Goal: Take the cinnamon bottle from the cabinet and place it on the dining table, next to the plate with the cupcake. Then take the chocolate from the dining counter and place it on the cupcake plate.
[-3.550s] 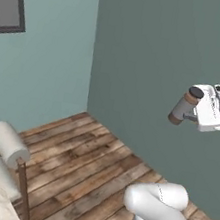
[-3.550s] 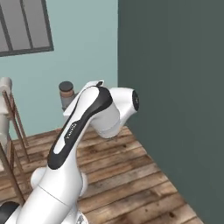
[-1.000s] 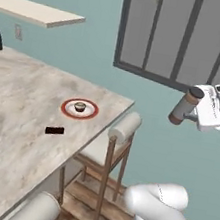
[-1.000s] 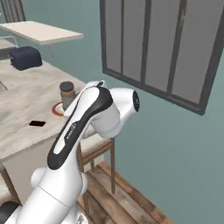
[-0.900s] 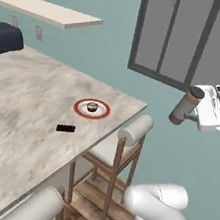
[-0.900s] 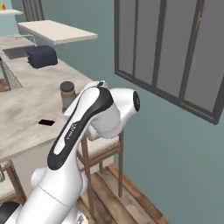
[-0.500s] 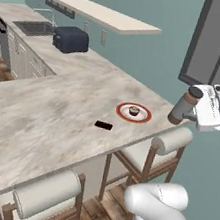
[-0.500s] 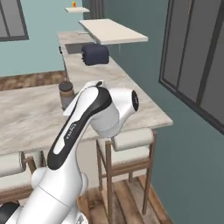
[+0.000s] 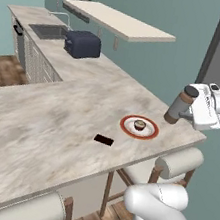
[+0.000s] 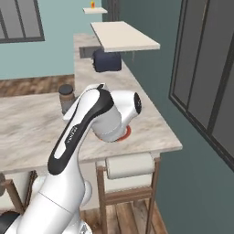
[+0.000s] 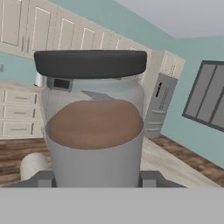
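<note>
Your gripper (image 9: 183, 106), at the right edge of the left base frame, is clamped on the cinnamon bottle (image 9: 180, 104), carried tilted in the air above the right end of the dining table (image 9: 39, 120). Just left of and below it sits the plate (image 9: 139, 126) with the cupcake (image 9: 139, 124) at its middle. Look lower left of the plate: the chocolate (image 9: 103, 140) lies flat, apart from it.

Chocolate (image 9: 103, 140) left of cupcake (image 9: 139, 124) plate (image 9: 149, 134)
</note>
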Available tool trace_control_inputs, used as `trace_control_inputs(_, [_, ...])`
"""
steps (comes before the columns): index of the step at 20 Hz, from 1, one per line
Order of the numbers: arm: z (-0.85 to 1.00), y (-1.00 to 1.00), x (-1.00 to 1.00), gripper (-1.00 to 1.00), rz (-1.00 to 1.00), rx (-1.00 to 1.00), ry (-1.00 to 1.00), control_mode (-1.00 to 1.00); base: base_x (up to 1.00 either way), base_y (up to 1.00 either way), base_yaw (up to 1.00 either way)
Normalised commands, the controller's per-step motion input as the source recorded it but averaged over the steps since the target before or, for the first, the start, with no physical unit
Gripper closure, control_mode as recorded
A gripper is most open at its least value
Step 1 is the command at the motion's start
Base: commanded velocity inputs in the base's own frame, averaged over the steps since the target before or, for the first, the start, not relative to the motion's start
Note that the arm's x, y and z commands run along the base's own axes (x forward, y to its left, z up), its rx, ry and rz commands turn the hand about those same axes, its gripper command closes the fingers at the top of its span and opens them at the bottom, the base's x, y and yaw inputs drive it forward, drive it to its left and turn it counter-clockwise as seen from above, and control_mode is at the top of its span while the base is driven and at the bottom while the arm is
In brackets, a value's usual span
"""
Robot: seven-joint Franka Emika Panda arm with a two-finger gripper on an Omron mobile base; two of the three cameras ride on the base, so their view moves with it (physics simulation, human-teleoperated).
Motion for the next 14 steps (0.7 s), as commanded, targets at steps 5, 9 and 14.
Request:
trace_control_inputs(5, [0.0, 0.0, 0.0, 1.0, 0.0, 0.0, 0.0, 1.0, 0.77, -0.21, 0.1])
trace_control_inputs(9, [0.0, 0.0, 0.0, 1.0, 0.0, 0.0, 0.0, 1.0, 0.54, -0.19, 0.05])
trace_control_inputs(14, [0.0, 0.0, 0.0, 1.0, 0.0, 0.0, 0.0, 1.0, 0.04, -0.05, 0.0])
